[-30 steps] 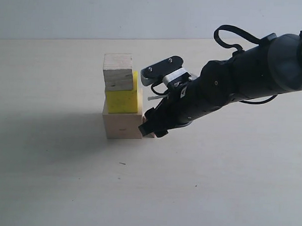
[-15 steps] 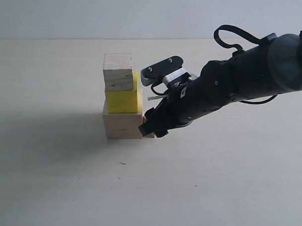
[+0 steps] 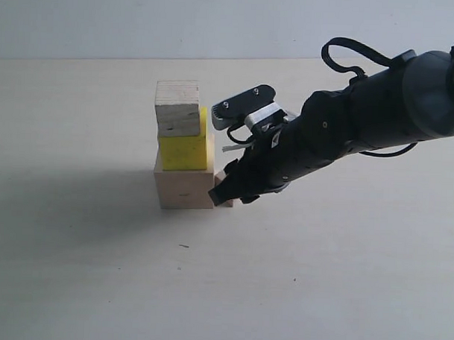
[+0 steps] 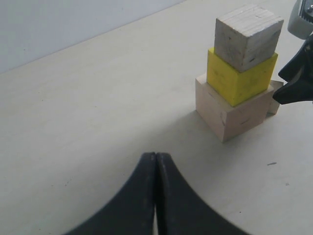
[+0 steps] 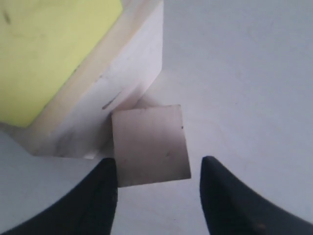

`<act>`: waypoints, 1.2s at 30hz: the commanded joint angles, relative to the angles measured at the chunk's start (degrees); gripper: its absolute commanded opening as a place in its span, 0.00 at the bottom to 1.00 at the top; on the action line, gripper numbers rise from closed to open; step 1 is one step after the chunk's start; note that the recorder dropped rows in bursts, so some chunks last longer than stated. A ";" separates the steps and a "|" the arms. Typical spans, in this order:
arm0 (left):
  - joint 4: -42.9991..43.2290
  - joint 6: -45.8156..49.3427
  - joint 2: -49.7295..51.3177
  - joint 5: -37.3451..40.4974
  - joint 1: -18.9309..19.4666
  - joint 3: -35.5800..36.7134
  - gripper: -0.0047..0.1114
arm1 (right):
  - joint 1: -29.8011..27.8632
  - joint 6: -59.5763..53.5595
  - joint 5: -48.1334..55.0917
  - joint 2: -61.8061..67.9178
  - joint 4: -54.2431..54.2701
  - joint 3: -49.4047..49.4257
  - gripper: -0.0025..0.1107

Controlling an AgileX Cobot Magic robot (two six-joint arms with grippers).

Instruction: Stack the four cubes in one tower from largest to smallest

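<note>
Since the earlier frame the R gripper (image 3: 228, 191) has stayed in place, its fingers closing somewhat. The tower hasn't moved.

Tower so far, centre-left of the exterior view: big cube (image 3: 183, 187) on the table (image 3: 97, 270), yellow cube (image 3: 184, 150) on it, small top cube (image 3: 177, 108) on that. The top cube is shifted toward the left edge of the yellow one. Three of four done.

The last cube lies on the table at the big cube's lower-right corner, just beside or touching it; can't tell which. The R gripper is about half open and closing w/ a finger on each side of it, not yet gripping. In the R wrist view one finger (image 5: 98, 196) is nearly at the cube's edge and the other is well apart, so it's off-centre. The L gripper (image 4: 155, 166) is closed, empty, parked well away from the tower.

Step in hand, prob.: grasp the last cube. To do it well:
- Centre the fingers on the cube first, else the near one prob. shoves it sideways.
- Keep the near finger clear of the big cube; a knock there could topple the stack.
- Close slowly, then lift straight up.
- Get above the top cube before moving across.
- Set it down flat and centred, since the landing face is small and offset.
</note>
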 commanded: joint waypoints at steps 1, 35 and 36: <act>0.48 -0.06 -0.08 -0.90 0.19 0.02 0.04 | -0.16 -0.34 0.24 -0.08 -0.09 0.29 0.37; 0.59 0.05 -1.03 -1.48 0.19 0.02 0.04 | -0.27 -18.92 11.41 -7.90 -8.84 0.29 0.07; 0.59 0.05 -1.03 -1.48 0.19 0.02 0.04 | -0.27 -21.23 11.52 -7.90 -8.84 0.29 0.07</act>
